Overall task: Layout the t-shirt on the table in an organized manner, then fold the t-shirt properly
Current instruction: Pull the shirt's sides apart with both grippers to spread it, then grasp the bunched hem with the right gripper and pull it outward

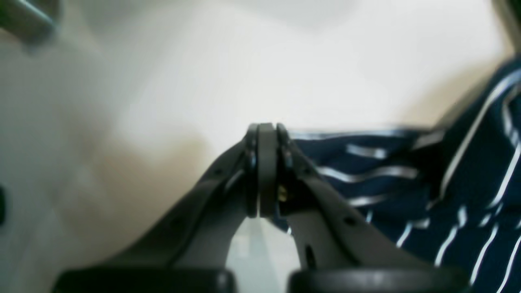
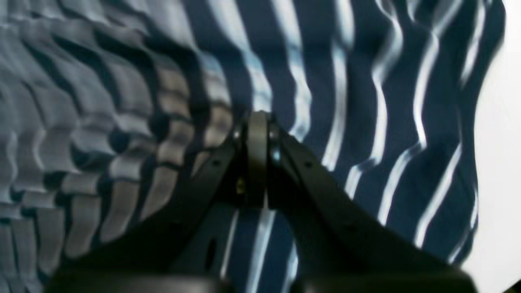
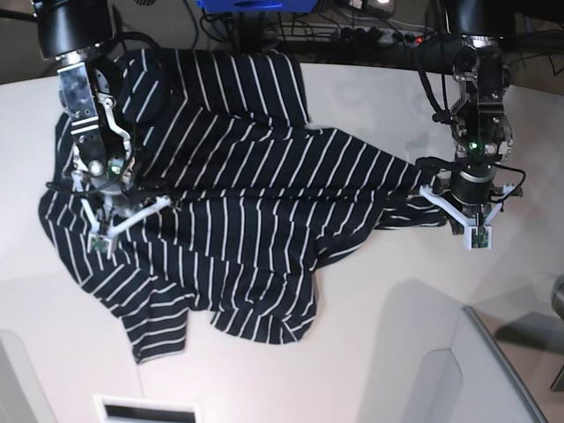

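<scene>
the t-shirt (image 3: 238,220) lies spread but rumpled across the white worktop (image 3: 370,335), twisted, with folds bunched along its lower edge and one end pulled to a point, so the laying-out looks only partly done and no folding has begun. the left pincer (image 3: 477,231) is shut at that stretched end, apparently holding nothing, though the blur leaves this unsure. the right pincer (image 3: 99,236) is shut low over the opposite side; whether it nips cloth i cannot tell.
</scene>
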